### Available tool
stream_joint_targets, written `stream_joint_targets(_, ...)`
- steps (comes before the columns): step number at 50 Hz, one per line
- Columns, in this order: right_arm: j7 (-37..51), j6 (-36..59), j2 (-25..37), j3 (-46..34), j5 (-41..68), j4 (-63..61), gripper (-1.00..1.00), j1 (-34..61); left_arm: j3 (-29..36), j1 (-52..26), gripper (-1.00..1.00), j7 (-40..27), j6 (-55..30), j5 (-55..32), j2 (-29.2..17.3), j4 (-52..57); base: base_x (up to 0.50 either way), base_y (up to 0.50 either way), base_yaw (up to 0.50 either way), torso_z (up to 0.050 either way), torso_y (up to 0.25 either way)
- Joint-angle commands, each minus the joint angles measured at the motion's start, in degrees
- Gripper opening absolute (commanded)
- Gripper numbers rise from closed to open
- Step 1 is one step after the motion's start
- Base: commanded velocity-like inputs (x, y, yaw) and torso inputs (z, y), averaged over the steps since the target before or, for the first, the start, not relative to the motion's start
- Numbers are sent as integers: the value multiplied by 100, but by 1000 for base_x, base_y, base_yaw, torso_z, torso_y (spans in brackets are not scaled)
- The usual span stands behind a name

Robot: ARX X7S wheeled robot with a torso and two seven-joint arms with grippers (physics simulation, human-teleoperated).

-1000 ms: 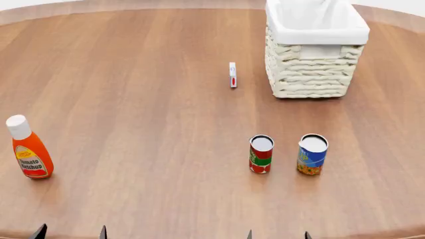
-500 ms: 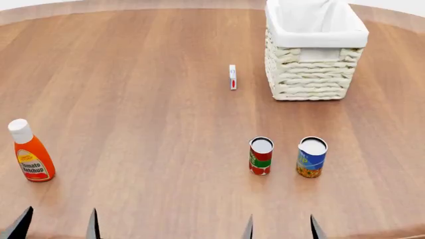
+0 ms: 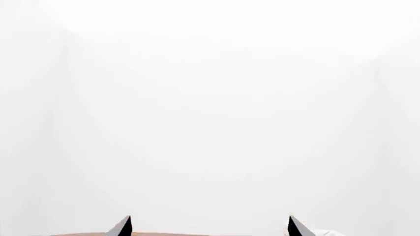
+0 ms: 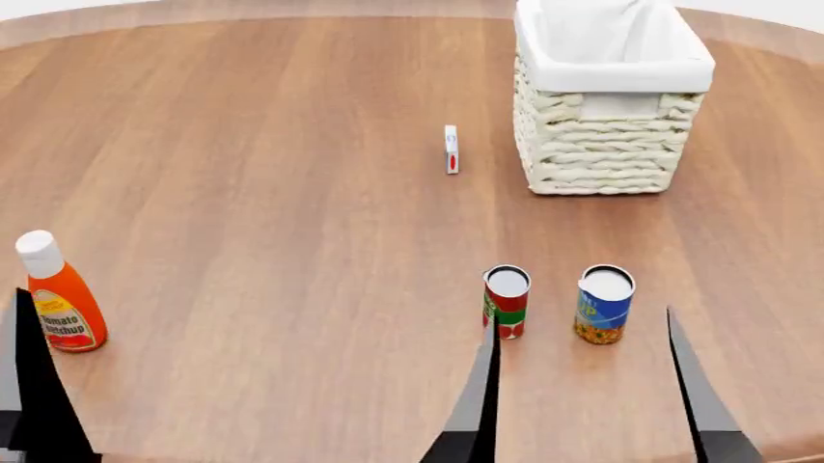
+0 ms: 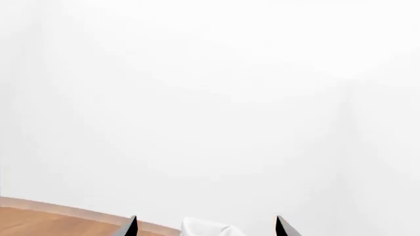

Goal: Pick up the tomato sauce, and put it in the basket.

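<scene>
The tomato sauce [image 4: 507,301], a small can with a red and green label, stands upright on the wooden table [image 4: 284,212] next to a blue-and-yellow can [image 4: 604,304]. The basket [image 4: 605,145], cream wicker with a white liner, stands at the back right. My right gripper [image 4: 582,313] is open, nearer the camera than both cans, and its left finger [image 4: 483,386] overlaps the tomato sauce's lower edge. One finger [image 4: 37,405] of my left arm rises at the left edge. In the wrist views the left gripper [image 3: 209,219] and right gripper [image 5: 205,219] both stand open and empty, facing a white wall.
An orange ketchup bottle [image 4: 58,294] with a white cap stands at the near left, close to my left finger. A small white and red item [image 4: 451,149] stands left of the basket. The white liner [image 5: 210,228] shows low in the right wrist view.
Both grippers have risen from the bottom edge of the head view, and their fingers now reach up to the level of the cans and the ketchup bottle. The objects have not moved.
</scene>
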Motion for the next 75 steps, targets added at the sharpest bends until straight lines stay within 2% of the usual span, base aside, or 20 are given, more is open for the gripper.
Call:
stream_joint_targets(1, 136, -85, 164, -87, -279, -591, 100, -163, -4, 131, 100, -124, 40, -47, -104, 646, 0, 0, 0, 0, 0)
stream_joint_targets(18, 246, -92, 211, -73, -214, -607, 100, -170, 109, 143, 100, -212, 125, -24, -191, 503, 24, 0, 0, 0, 0)
stream_joint_targets(75, 519, -68, 367, -274, -300, -465, 100, -168, 235, 215, 100, -483, 310, -103, -455, 277, 332, 0, 0, 0, 0)
